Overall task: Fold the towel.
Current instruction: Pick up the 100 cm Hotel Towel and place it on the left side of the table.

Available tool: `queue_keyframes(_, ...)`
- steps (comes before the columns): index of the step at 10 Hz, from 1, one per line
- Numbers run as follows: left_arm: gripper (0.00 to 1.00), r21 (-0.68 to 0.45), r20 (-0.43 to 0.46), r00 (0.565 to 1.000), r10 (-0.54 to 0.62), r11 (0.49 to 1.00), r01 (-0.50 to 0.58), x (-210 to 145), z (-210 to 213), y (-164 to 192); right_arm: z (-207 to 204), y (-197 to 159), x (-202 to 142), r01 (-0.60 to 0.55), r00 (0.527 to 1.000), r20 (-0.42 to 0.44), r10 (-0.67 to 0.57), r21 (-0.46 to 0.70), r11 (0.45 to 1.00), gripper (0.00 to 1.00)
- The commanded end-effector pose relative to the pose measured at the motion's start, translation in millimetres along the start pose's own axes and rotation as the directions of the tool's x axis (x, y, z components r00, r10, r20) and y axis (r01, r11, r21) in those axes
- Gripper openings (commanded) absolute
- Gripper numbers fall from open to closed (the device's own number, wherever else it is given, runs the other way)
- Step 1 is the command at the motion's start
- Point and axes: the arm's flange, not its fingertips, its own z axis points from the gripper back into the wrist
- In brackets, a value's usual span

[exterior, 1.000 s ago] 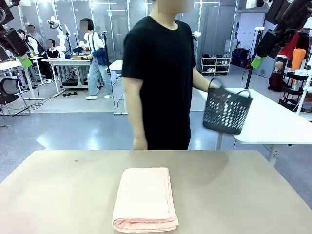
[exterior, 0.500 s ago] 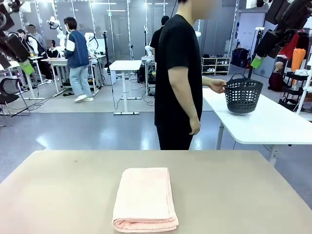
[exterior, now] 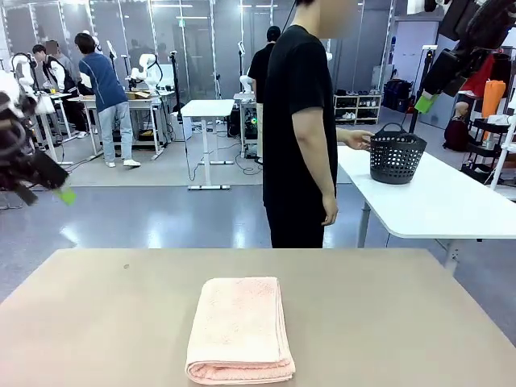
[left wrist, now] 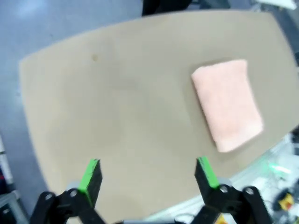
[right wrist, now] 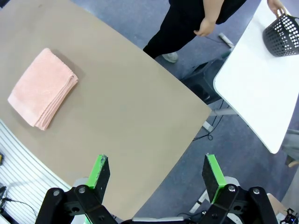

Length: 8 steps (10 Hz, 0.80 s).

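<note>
The pale pink towel (exterior: 240,326) lies folded into a thick rectangle on the brown table (exterior: 403,306), near its front edge and in the middle. It also shows in the left wrist view as the towel (left wrist: 229,102) and in the right wrist view as the towel (right wrist: 43,87). My left gripper (exterior: 56,187) hangs in the air at the far left, blurred by motion. In its own view the left gripper (left wrist: 148,173) is open, high above the table. My right gripper (exterior: 427,97) is raised at the upper right, and the right gripper (right wrist: 156,173) is open with nothing between its fingers.
A person in black stands at the table's far side, turned toward a white side table (exterior: 451,201), one hand on a dark plastic basket (exterior: 397,153). That basket (right wrist: 282,29) shows on the white table. Other people and tables stand farther back.
The person swung the dark basket over and set it down on the white side table. My left gripper dropped lower at the left edge. The towel has not moved.
</note>
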Motion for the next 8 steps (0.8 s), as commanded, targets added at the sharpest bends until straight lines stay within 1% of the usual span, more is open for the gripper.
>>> queue_keyframes(1,1.0,-0.084,0.006,0.999,0.048,0.995,-0.047,-1,-44,-6,1,-1,1,0.005,1.0,0.002,-0.005,0.004,1.0,1.0)
queue_keyframes(2,1.0,-0.108,-0.004,0.998,0.064,0.992,-0.064,-4,-68,-10,1,-1,1,0.005,1.0,0.002,-0.005,0.004,1.0,1.0)
queue_keyframes(5,1.0,-0.223,-0.084,0.987,0.14,0.962,-0.156,-13,-148,-18,1,-1,1,0.005,1.0,0.002,-0.005,0.004,1.0,1.0)
queue_keyframes(7,1.0,-0.268,-0.099,0.983,0.155,0.947,-0.177,-21,-193,-21,1,-1,1,0.005,1.0,0.002,-0.005,0.004,1.0,1.0)
queue_keyframes(8,1.0,-0.311,-0.096,0.983,0.158,0.933,-0.18,-24,-211,-22,1,-1,1,0.005,1.0,0.002,-0.005,0.004,1.0,1.0)
